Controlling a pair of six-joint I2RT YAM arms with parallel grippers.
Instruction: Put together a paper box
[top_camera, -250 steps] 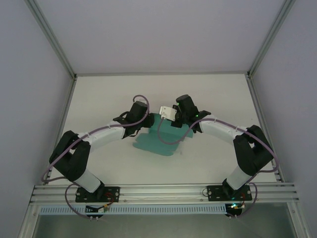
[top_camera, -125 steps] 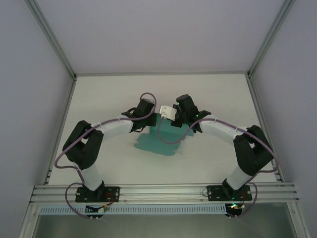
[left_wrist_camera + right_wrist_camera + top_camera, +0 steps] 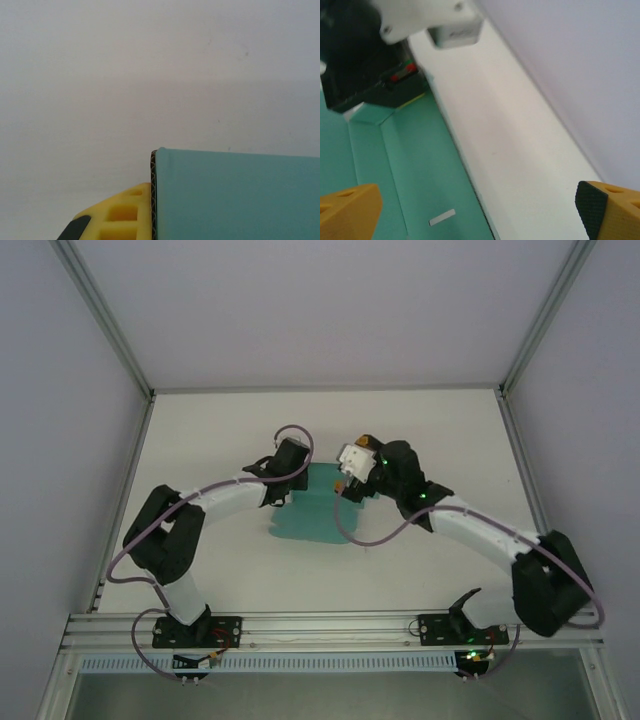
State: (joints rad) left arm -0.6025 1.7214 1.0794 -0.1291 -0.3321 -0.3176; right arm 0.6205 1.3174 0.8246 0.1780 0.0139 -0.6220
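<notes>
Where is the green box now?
In the top view the box sits in the middle, between the left end effector, which pinches its left edge, and the open right end effector by its far right corner.

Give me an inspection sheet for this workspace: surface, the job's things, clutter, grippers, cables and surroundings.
Surface: white table, plain and flat.
Job's things: teal paper box, a partly folded sheet lying mid-table between the two arms.
Clutter: nothing seen.
Grippers: left gripper shut on an upright flap of the paper box; right gripper open, its fingers wide apart over the sheet's edge, holding nothing.
Cables: purple-grey cables loop along both arms; the right arm's loop hangs near the sheet's right side.
Surroundings: pale enclosure walls; aluminium rail along the near edge.
</notes>
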